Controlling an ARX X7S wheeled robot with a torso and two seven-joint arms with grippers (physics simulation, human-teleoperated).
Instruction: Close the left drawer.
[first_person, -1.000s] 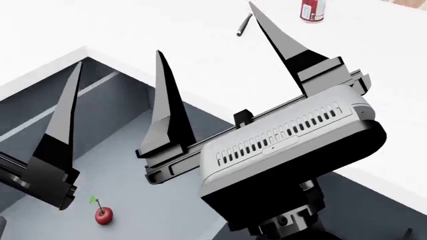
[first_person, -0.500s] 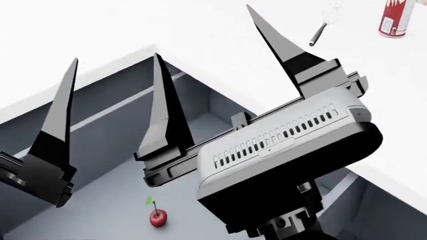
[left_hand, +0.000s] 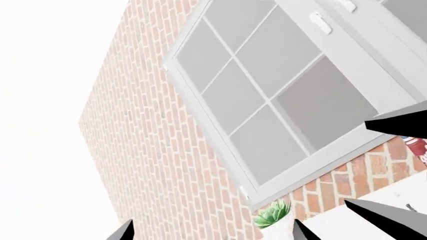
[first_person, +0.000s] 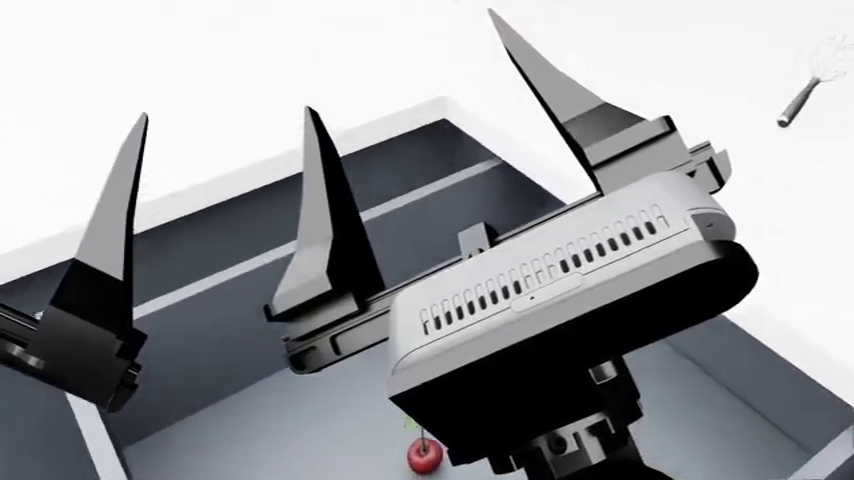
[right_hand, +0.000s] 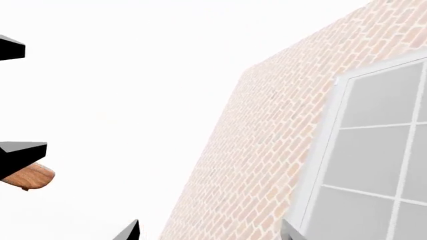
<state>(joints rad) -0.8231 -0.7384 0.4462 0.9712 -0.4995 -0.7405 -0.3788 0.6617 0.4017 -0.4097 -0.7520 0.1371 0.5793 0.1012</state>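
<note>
In the head view we saw the left drawer (first_person: 240, 330) standing open beneath the white countertop (first_person: 267, 80), its dark slate walls and pale rims running diagonally under our arms. A cherry (first_person: 424, 455) lay on the paler drawer floor, partly tucked behind the right arm's housing. Our right gripper (first_person: 420, 110) hung above the drawer with its two black fingers spread wide and nothing between them. Of our left gripper (first_person: 114, 230) only one finger showed at the view's left edge, so we could not tell whether it was spread or closed. A whisk (first_person: 807, 85) lay well apart on the counter. Both wrist views faced a brick wall (left_hand: 147, 150) and a white-framed window (left_hand: 280, 95), with a small potted plant (left_hand: 273, 217) below it in the left one.
</note>
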